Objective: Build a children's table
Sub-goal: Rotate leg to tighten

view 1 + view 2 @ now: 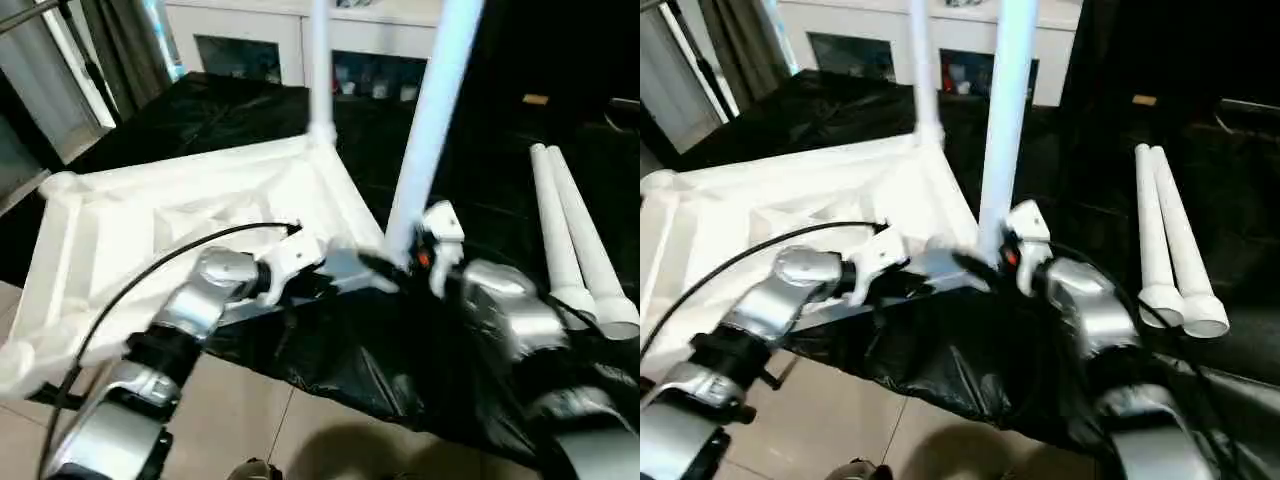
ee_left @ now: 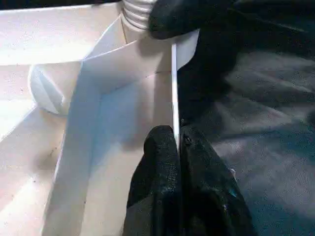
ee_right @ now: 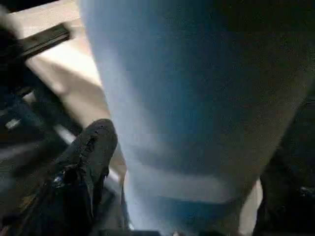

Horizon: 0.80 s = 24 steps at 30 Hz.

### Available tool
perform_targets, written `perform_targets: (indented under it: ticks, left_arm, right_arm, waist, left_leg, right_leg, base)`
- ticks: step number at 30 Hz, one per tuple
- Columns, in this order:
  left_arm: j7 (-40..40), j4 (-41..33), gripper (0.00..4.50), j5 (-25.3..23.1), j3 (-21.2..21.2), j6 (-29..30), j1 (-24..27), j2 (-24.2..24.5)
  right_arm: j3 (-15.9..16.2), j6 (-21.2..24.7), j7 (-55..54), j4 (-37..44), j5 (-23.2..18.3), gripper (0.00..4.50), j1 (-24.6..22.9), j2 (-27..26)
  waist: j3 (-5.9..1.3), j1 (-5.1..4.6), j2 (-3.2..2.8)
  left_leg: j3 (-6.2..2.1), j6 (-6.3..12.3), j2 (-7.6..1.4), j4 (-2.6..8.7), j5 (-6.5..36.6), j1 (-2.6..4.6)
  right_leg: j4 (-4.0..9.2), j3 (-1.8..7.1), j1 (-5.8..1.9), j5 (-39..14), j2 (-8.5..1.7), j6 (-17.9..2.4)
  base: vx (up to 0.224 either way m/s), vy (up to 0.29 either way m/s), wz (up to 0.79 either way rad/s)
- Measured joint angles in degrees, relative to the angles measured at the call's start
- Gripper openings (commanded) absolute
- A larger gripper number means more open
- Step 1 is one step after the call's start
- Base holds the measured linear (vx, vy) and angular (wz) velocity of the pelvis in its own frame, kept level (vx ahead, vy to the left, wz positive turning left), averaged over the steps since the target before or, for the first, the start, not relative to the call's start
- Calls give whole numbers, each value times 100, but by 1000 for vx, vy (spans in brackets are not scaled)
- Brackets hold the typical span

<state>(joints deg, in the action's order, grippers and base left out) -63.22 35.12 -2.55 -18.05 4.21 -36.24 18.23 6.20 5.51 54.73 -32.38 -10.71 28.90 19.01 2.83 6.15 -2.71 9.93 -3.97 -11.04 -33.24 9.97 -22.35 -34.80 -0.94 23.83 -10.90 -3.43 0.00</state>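
- Legs: second leg (image 1: 425, 130), frame centre, stands in tabletop (image 1: 120, 230) near corner socket; two spare legs (image 1: 575, 240) lie at right.
- Left gripper (image 2: 176, 147) pinches tabletop's rim; right gripper (image 3: 162, 182) fingers straddle the leg loosely. You close them on that leg next.

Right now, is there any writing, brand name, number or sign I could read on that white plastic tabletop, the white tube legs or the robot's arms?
None can be read.
White plastic ribbed tabletop: no text visible.
Standing white tubular leg and the two lying white tubular legs: plain.
Silver forearms: no legible label; a small orange mark near the right gripper is too blurred to read.
White glass-door cabinet: contents too blurred.
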Motion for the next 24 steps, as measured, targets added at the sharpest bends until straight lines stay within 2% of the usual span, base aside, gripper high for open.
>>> perform_targets:
  ticks: [3,4,7,10,14,24]
  left_arm:
    - [-388,0,0,62,-47,-127,17,176]
    - [-450,0,0,60,-53,-155,17,205]
    - [-713,0,0,65,-106,-281,20,311]
    - [-860,0,0,64,-110,-309,20,389]
    - [-1017,1,0,65,-133,-345,20,420]
    - [-1095,43,0,66,-124,-380,25,405]
  right_arm:
    - [187,165,517,357,-21,385,-149,251]
    - [222,195,585,421,-19,360,-171,285]
    - [342,319,834,625,-14,347,-240,447]
    - [403,397,969,735,-13,310,-246,484]
    - [442,504,1013,950,-17,285,-364,537]
    - [440,612,955,1153,-40,277,-528,457]
  waist:
    - [0,32,0]
    - [0,32,0]
    - [1,37,0]
    - [1,39,0]
    - [1,56,0]
    - [0,64,0]
  left_leg:
    - [0,0,-3,-10,0,0]
    - [0,0,-3,-13,0,-1]
    - [0,0,-4,-21,1,-1]
    - [0,-1,-5,-24,1,0]
    - [0,-1,-5,-28,1,0]
    - [-2,0,-5,-37,1,2]
  right_leg:
    - [-2,0,-1,0,0,0]
    - [-5,0,-1,0,0,0]
    - [-11,0,-2,0,0,0]
    - [-16,0,-2,0,0,0]
    - [-16,0,-4,0,-1,0]
    - [-20,0,-9,0,-1,0]
  base:
    - [0,0,0]
    - [0,0,0]
    - [0,0,0]
    - [0,0,0]
    - [0,0,0]
    - [0,0,0]
